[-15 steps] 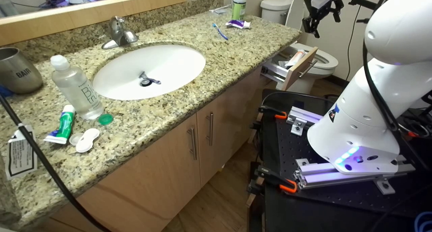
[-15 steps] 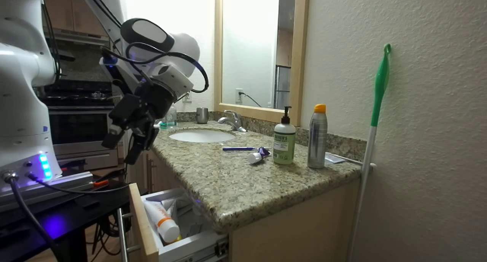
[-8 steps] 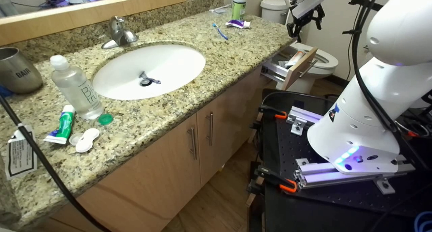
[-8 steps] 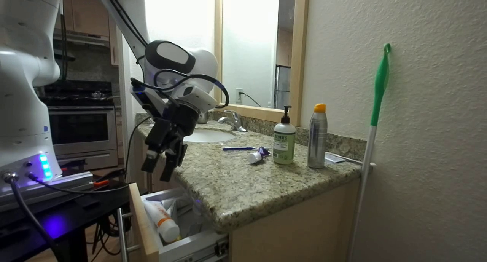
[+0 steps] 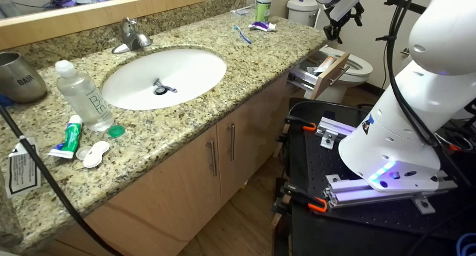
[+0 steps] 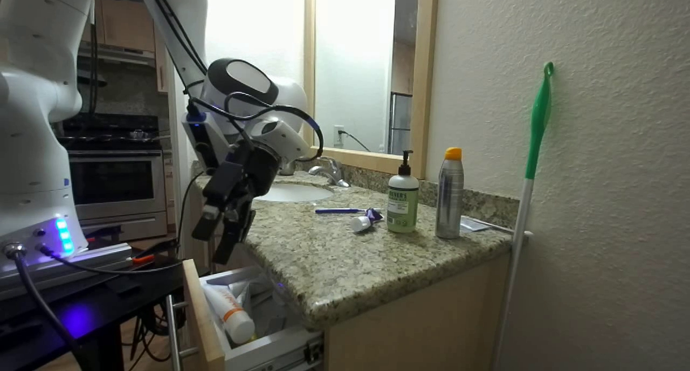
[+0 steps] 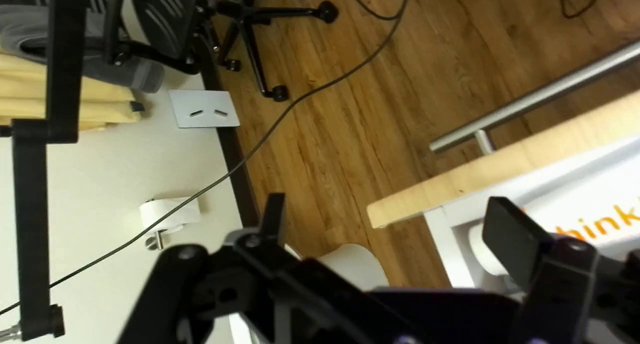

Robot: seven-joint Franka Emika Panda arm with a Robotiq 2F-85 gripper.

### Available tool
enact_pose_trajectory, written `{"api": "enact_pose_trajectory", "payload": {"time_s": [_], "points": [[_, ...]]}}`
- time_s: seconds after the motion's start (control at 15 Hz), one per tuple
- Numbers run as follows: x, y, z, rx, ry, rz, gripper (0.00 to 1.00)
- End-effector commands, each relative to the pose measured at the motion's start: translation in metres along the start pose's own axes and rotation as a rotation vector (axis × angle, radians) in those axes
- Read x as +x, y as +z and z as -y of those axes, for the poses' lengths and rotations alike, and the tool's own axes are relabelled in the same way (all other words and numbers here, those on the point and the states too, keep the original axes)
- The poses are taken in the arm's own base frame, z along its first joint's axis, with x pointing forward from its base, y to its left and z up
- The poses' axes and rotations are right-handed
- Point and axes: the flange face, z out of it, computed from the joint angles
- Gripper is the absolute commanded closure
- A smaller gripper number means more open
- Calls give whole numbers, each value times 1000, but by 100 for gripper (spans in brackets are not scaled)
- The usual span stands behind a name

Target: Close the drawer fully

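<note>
The drawer stands pulled out under the counter's end. Its tan front shows in both exterior views [image 5: 331,75] [image 6: 200,314], with a metal bar handle outside. A white tube with orange markings [image 6: 229,311] lies inside. My gripper [image 6: 214,242] is open and empty, pointing down above the drawer near the counter edge, apart from both. It also shows at the top in an exterior view [image 5: 344,28]. In the wrist view, the open fingers [image 7: 390,219] frame the end of the drawer front [image 7: 500,166]; the right finger overlaps the tube. The drawer's inner end is hidden under the counter.
The granite counter [image 6: 291,252] overhangs the drawer. A green soap bottle [image 6: 403,204], a spray can [image 6: 450,198], a toothbrush [image 6: 339,211] and a toothpaste tube [image 5: 262,26] stand or lie on it. A toilet [image 5: 360,64] is beyond the drawer.
My gripper came down and toward the counter, over the drawer, then shifted slightly back away from the counter edge. It stays open. The drawer has not moved.
</note>
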Motion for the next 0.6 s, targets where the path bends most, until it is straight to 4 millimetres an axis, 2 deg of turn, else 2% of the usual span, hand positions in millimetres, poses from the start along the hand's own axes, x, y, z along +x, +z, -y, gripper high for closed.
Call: {"api": "enact_pose_trajectory", "payload": {"time_s": [0.0,0.13,0.27,0.53], "points": [[2,44,-12,-124,-157,17,0],[-14,74,-26,-46,-252,-17,0],[-28,100,-51,31,-305,-57,0],[-59,144,-71,138,-451,-147,0]]}}
